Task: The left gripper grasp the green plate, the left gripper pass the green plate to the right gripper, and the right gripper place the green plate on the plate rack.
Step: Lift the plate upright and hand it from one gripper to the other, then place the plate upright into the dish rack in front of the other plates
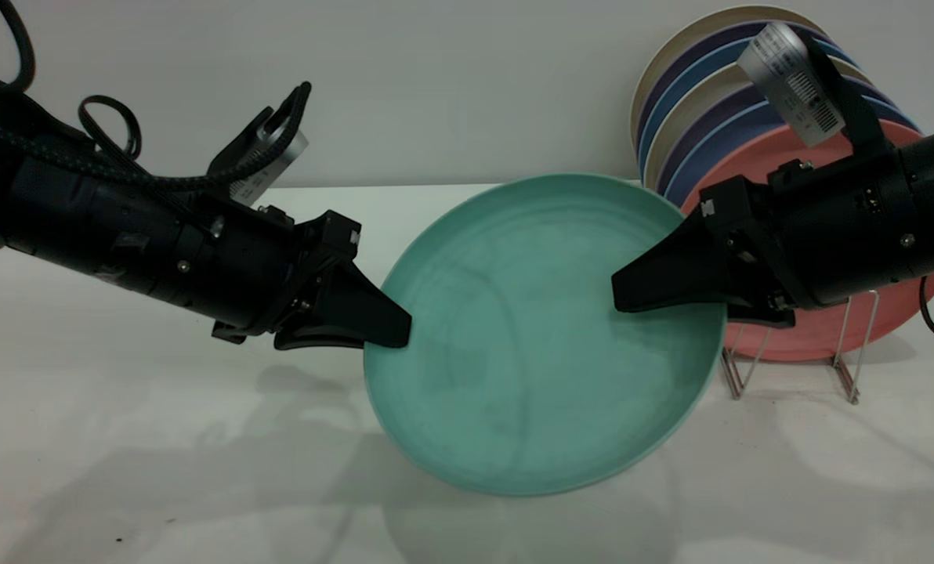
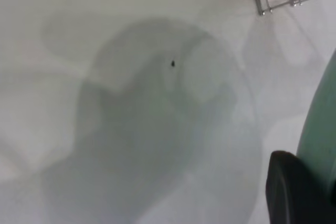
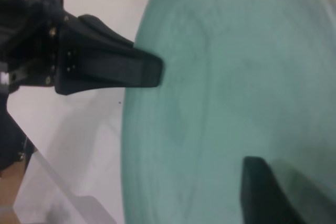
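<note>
The large round matte teal-green plate (image 1: 545,337) hangs tilted above the white counter (image 1: 122,470), with 2 pincers at opposite rims: the black left pincer (image 1: 392,325) clamped on its left edge, the black right pincer (image 1: 631,294) closing over its right edge. The handover looks midway; the left should release only once the right grip is firm. Behind, the thin silver wire plate rack (image 1: 788,364) holds a salmon-pink plate (image 1: 827,329) and blue plates (image 1: 710,102), leaving room only at its front.

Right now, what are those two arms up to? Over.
Left hand shut on green plate. Right hand at opposite rim, grip unclear. Plate rack behind, full of plates.
</note>
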`<action>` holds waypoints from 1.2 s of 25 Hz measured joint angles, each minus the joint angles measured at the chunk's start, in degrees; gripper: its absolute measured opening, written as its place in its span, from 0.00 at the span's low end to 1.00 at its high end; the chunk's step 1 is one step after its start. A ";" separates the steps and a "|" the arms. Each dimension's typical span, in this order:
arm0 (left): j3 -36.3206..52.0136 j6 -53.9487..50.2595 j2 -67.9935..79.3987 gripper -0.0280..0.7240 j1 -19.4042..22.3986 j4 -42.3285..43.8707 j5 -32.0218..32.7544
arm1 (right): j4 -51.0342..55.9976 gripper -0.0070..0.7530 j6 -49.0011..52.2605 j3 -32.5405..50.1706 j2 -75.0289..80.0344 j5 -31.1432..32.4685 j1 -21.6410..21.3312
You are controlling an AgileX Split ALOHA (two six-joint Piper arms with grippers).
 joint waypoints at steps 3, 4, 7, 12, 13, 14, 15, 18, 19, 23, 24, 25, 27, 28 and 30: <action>0.10 0.14 -0.07 0.06 0.18 -1.06 1.21 | 0.59 0.14 0.54 -0.07 0.23 -1.84 -0.06; 0.10 0.25 -0.07 0.07 0.18 -1.45 1.61 | 0.73 0.14 0.53 -0.07 0.29 -2.22 -0.06; 0.36 0.25 -0.07 0.12 0.25 -2.96 2.62 | 0.99 0.14 0.53 -0.07 0.29 -2.68 -0.06; 0.42 1.47 -0.07 0.48 2.41 -3.35 8.61 | 1.34 0.14 0.23 -0.18 0.29 -2.85 -0.06; 0.42 1.35 -0.07 0.59 3.18 -2.77 9.60 | 1.27 0.14 -0.27 -0.18 0.29 -2.84 -0.11; 0.42 0.65 -0.12 0.70 4.24 -1.61 10.65 | 0.88 0.14 -0.87 -0.18 0.29 -2.98 -0.30; 0.42 -0.81 -0.19 0.79 5.44 0.00 11.37 | 0.44 0.14 -1.42 -0.18 0.29 -3.12 -0.67; 0.42 -6.47 -0.37 0.97 10.58 6.98 11.72 | -1.21 0.14 -2.56 -0.18 0.29 -2.81 -3.20; 0.42 -8.53 -0.37 0.98 12.47 9.99 11.72 | -2.41 0.14 -2.70 -0.18 0.29 -2.74 -4.35; 0.42 -16.07 -0.37 0.94 19.46 22.69 11.11 | -12.79 0.14 -2.82 -1.57 -0.50 -2.96 -8.17; 0.42 -17.74 -0.37 0.91 20.73 25.54 10.73 | -16.40 0.14 -2.82 -2.17 -1.49 -3.26 -8.59; 0.42 -19.82 -0.43 0.88 21.53 28.84 10.12 | -19.57 0.14 -2.82 -3.12 -2.79 -3.45 -8.64; 0.36 -24.06 -0.48 0.81 22.78 34.79 8.59 | -27.59 0.14 -1.96 -5.34 -5.90 -4.02 -8.53; 0.05 -25.87 -0.52 0.78 23.05 37.26 7.95 | -31.78 0.14 -1.22 -6.72 -7.88 -4.36 -8.38; -1.13 -30.45 -0.55 0.74 23.05 42.59 7.53 | -40.11 0.14 0.87 -9.66 -11.60 -5.72 -7.69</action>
